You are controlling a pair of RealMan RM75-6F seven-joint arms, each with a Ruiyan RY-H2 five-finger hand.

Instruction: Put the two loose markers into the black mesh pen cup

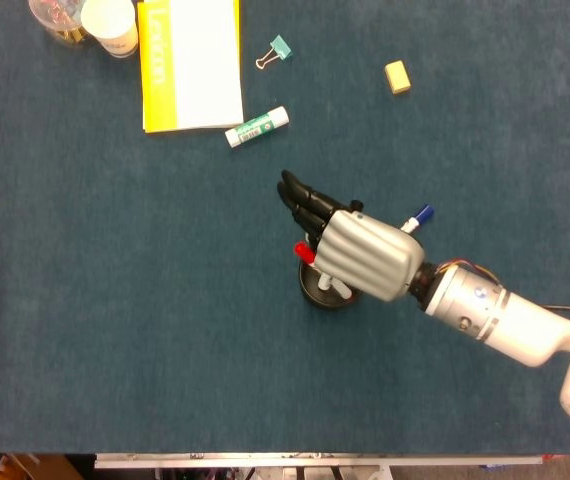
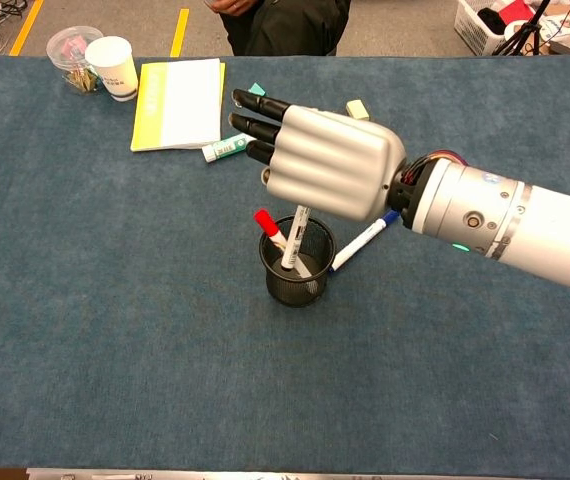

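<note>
The black mesh pen cup point(image 2: 296, 277) stands mid-table, its rim point(image 1: 314, 291) partly under my right hand point(image 2: 327, 163). A red-capped marker point(image 2: 269, 226) leans inside it. My right hand point(image 1: 361, 256) hovers right over the cup, fingers stretched out, and holds a white marker point(image 2: 294, 236) almost upright with its lower end in the cup. That marker's top is hidden under the palm. A blue-capped marker point(image 2: 366, 240) lies on the table just right of the cup, its cap point(image 1: 423, 213) peeking out past the hand. My left hand is out of sight.
At the back left lie a yellow notebook point(image 2: 177, 100), a paper cup point(image 2: 117, 68) and a clear jar of clips point(image 2: 70, 52). A glue stick point(image 1: 257, 126), a teal binder clip point(image 1: 276, 50) and a yellow eraser point(image 1: 397, 76) lie beyond the cup.
</note>
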